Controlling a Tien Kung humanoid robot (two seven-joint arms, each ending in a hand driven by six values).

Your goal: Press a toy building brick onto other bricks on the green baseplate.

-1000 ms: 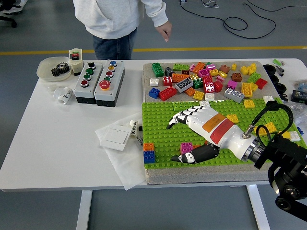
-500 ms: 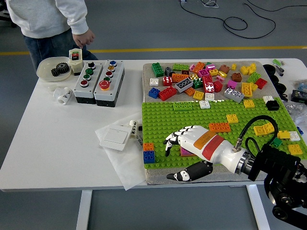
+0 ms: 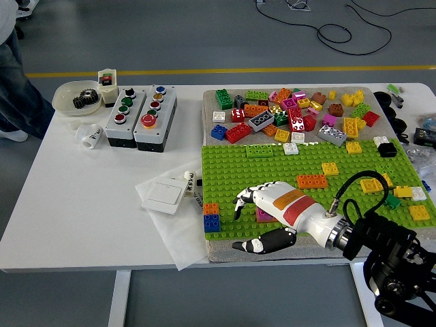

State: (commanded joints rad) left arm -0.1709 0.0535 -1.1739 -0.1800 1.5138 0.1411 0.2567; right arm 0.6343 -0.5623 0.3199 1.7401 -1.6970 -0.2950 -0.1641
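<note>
The green baseplate lies on a grey mat at the right of the table. My right hand reaches in from the lower right and rests low over the plate's near-left part. Its fingers are loosely bent downward and its thumb lies apart along the mat's near edge. A magenta brick shows just under the palm, sitting on the plate; the fingers are not closed round it. An orange brick and a blue brick sit side by side left of the hand at the plate's corner. An orange brick sits behind the wrist.
Several loose bricks lie on the mat behind the plate, with yellow bricks on the plate's right. Two button boxes, a bowl with a gear and a white switch on paper are at left. A person's leg shows at the left edge.
My right hand drew back a little toward the near edge and settled lower over the magenta brick. The person walked off to the left, now almost out of view.
</note>
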